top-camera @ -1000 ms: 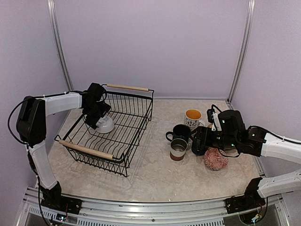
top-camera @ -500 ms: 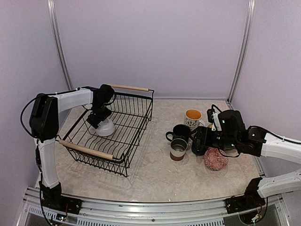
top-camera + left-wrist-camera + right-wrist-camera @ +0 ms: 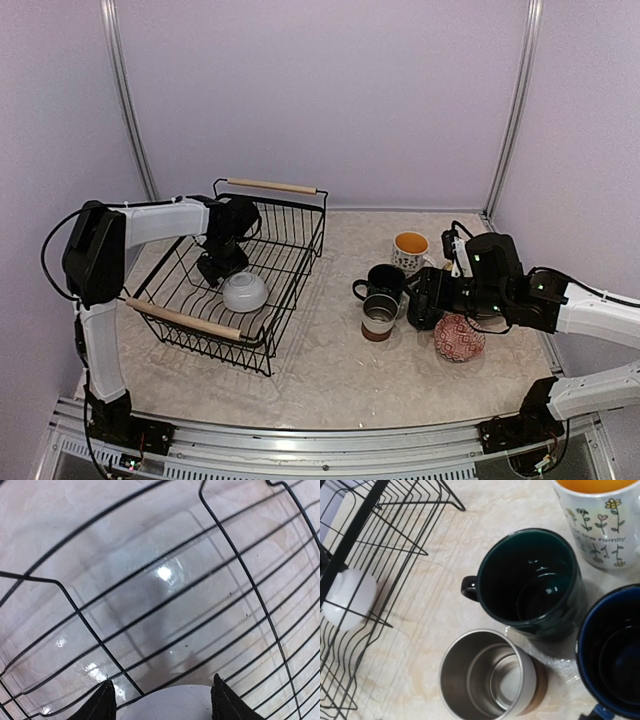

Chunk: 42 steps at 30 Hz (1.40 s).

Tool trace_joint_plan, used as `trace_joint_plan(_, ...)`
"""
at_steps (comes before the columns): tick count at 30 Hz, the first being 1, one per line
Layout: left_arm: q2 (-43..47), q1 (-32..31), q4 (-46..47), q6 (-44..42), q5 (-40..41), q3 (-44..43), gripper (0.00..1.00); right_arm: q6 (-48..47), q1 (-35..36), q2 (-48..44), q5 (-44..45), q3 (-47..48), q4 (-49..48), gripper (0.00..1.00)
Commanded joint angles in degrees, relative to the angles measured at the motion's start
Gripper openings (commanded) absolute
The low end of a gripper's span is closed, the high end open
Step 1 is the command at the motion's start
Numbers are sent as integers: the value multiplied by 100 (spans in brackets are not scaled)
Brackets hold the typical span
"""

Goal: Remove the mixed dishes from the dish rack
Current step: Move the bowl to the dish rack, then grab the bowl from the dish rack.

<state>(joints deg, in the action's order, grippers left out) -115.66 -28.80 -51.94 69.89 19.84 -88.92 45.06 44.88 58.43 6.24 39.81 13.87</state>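
Note:
The dish rack [image 3: 296,228] stands at the left, a black wire basket with wooden handles. My left gripper [image 3: 224,266] reaches down inside it and is part open at a small white bowl [image 3: 245,292], upside down on the rack floor. In the left wrist view the bowl [image 3: 172,705] fills the gap between both fingers [image 3: 106,702]. On the table to the right stand a patterned white mug [image 3: 410,248], a dark green mug [image 3: 385,281] and a steel cup [image 3: 379,316]. My right gripper [image 3: 426,298] hovers beside them; its fingers are hidden.
A red patterned bowl [image 3: 459,338] lies upside down under my right arm. The right wrist view shows a dark blue mug [image 3: 615,650] beside the green mug [image 3: 535,580], the steel cup [image 3: 487,680] and the rack's corner [image 3: 365,520]. Walls close in at the back and sides.
My left gripper has moved right and toward the rack's near side, pushing the white bowl along. The right arm has not moved.

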Motion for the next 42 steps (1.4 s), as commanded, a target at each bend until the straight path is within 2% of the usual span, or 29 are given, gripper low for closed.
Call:
trace_joint_plan(1, 177, -248, 125, -717, -651, 85, 60, 20, 55, -113, 43, 95, 71, 81)
trace_joint_plan(4, 246, -301, 333, -1185, -1106, 118, 62, 20, 69, -130, 51, 96, 80, 81)
trace_joint_plan(10, 615, -153, 884, -2472, -2016, 408, 79, 38, 73, -148, 59, 79, 83, 81)
trace_joint_plan(16, 1218, 298, 1561, -3526, -3534, 970, 93, 53, 72, -123, 72, 47, 73, 81)
trace_joint_plan(20, 1382, 627, 1601, -4057, -4593, 932, 99, 56, 86, -76, 58, 26, -7, 81)
trace_joint_plan(23, 1083, 640, 1064, -4502, -4981, 378, 99, 43, 86, 17, 29, 56, -46, 81)
trace_joint_plan(27, 375, 449, 267, -4905, -4802, -484, 99, 43, 104, 151, -9, 113, -68, 81)
trace_joint_plan(32, -134, 312, -31, -5085, -4253, -969, 99, 73, 131, 130, 50, 132, 4, 81)
trace_joint_plan(37, -235, 307, -102, -4997, -3916, -1019, 99, 82, 151, 39, 107, 132, 54, 81)
trace_joint_plan(42, -199, 401, 134, -4584, -4401, -592, 99, 82, 150, 44, 105, 118, 29, 81)
